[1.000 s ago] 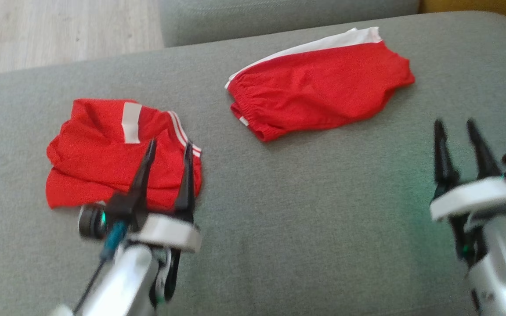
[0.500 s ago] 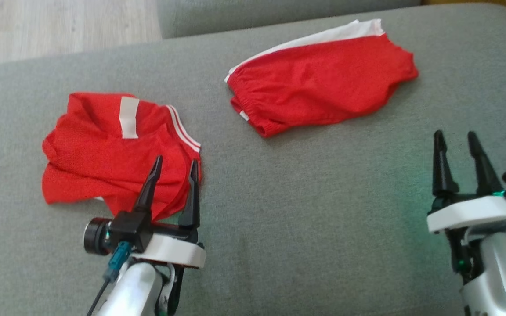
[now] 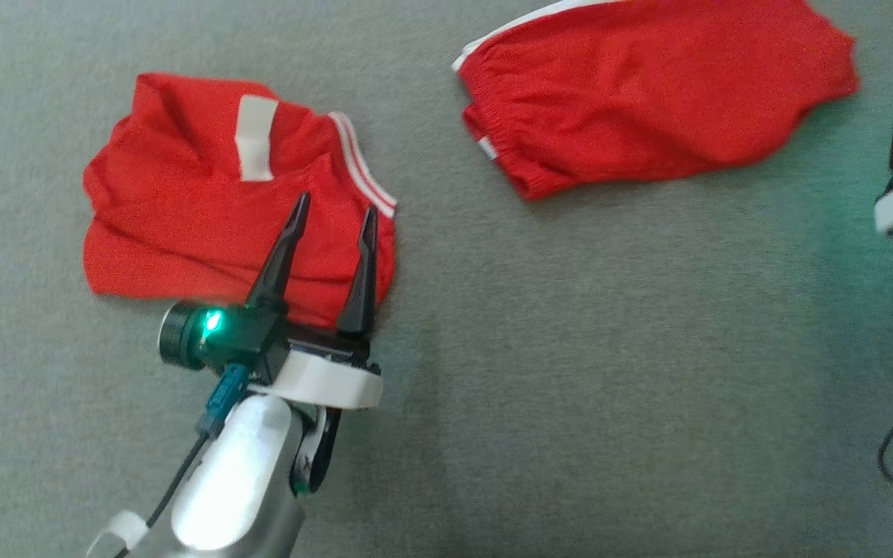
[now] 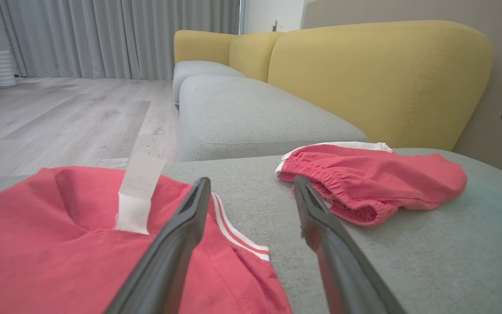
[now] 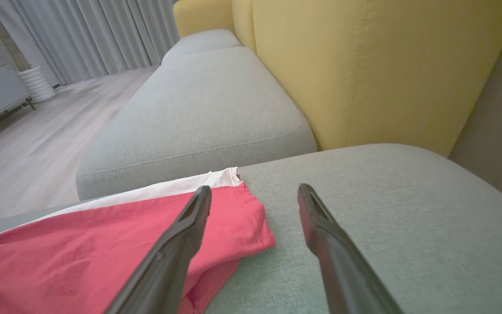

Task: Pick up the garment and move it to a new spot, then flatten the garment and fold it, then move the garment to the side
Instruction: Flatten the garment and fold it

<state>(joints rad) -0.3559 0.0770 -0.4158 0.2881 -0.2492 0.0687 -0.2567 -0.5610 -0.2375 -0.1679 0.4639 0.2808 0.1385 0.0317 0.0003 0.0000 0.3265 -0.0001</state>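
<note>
On the left part of the seat cushion (image 3: 570, 349) lies the garment (image 3: 206, 194), red with white stripes, rumpled and bunched. My left gripper (image 3: 337, 204) hangs over its right edge with the fingers spread and nothing between them. In the left wrist view one finger sits above the red cloth and the other above bare cushion. I cannot tell whether the tips touch the fabric.

I judge I am at the first step, the pick-up. The next move calls for closing my right gripper on the right end of the other red piece and moving it.

Further right, toward the cushion's far edge, a pair of folded shorts (image 3: 648, 85) lies well apart from the garment. My right gripper (image 5: 254, 192) hovers at their right end, also spread and empty.
</note>
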